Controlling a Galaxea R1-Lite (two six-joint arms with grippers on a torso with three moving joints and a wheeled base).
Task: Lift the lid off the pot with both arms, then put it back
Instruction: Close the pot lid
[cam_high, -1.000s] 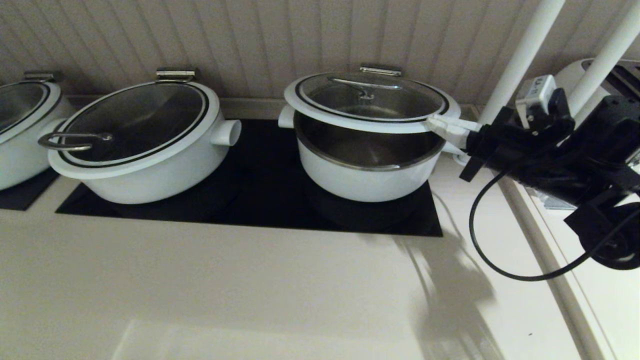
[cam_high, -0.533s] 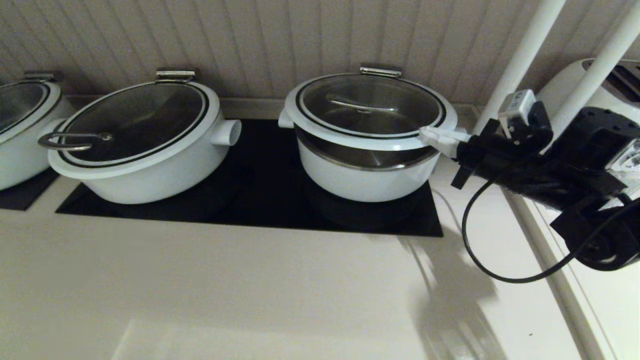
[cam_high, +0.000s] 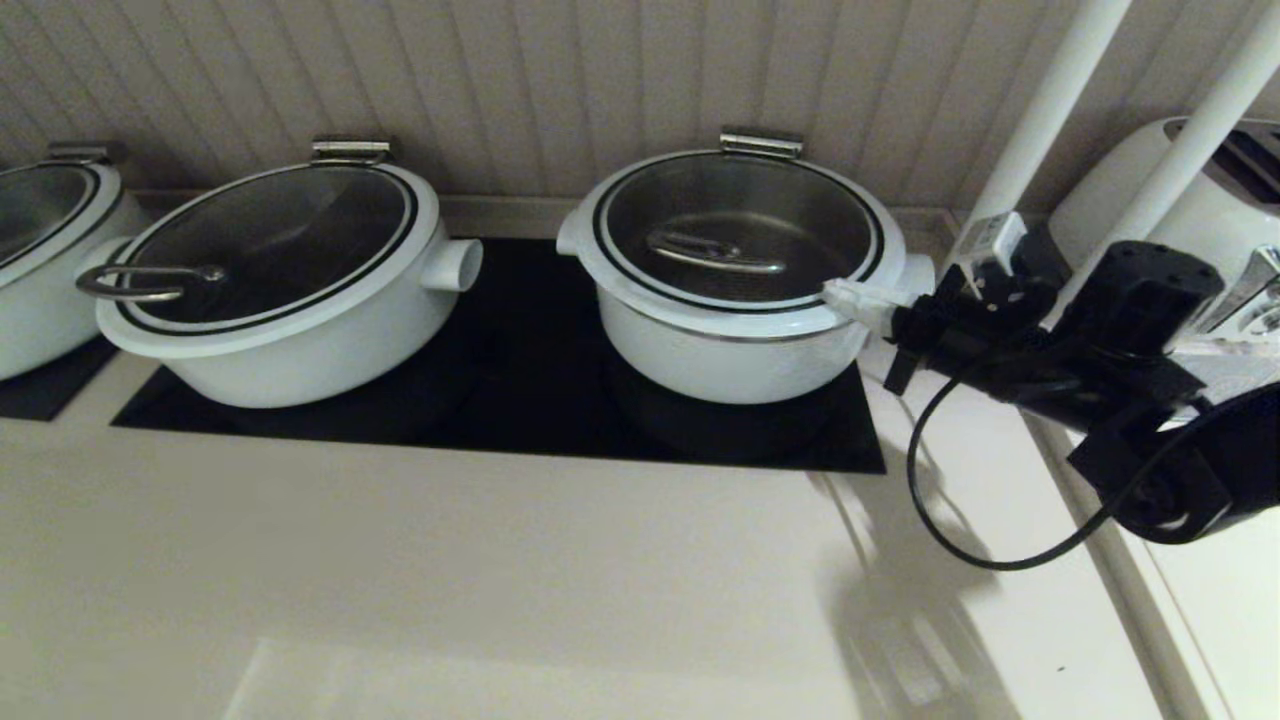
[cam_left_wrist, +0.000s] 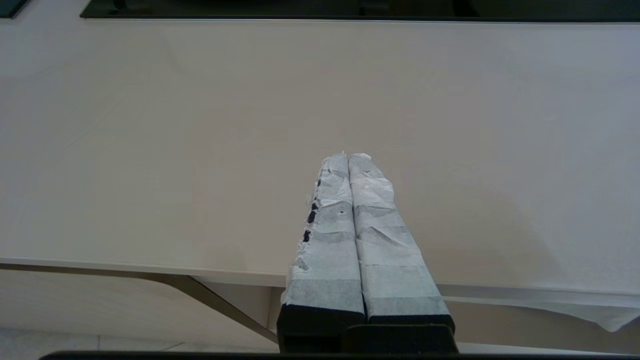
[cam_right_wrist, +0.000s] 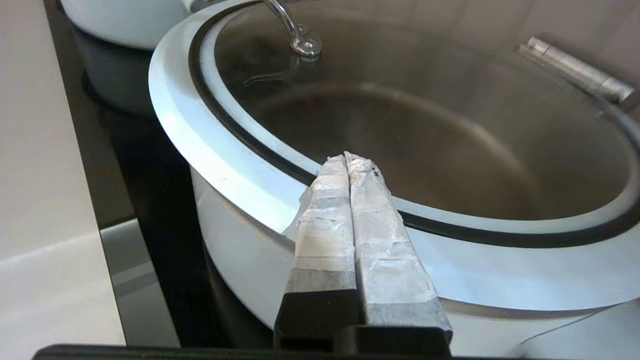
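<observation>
The glass lid (cam_high: 740, 225) with its white rim and steel bar handle (cam_high: 715, 252) lies almost flat on the deep white pot (cam_high: 730, 355). A thin steel edge shows under its front rim. My right gripper (cam_high: 838, 293) is shut, and its cloth-wrapped tips rest at the lid's front-right rim with nothing between the fingers. In the right wrist view the gripper (cam_right_wrist: 348, 157) lies over the lid's white rim (cam_right_wrist: 200, 135) and reaches the black ring, above the pot wall (cam_right_wrist: 235, 260). My left gripper (cam_left_wrist: 348, 157) is shut and empty over the bare counter, outside the head view.
A wider white pot (cam_high: 280, 300) with a loop-handled lid stands to the left on the black cooktop (cam_high: 520, 400), and another pot (cam_high: 40, 260) at far left. Two white posts (cam_high: 1040, 110) and a white appliance (cam_high: 1190, 200) stand right, behind my right arm. A black cable (cam_high: 960, 545) hangs from it.
The lid has tilted down from raised at its front to nearly flat on the pot. My right gripper has gone down and slightly left with its rim.
</observation>
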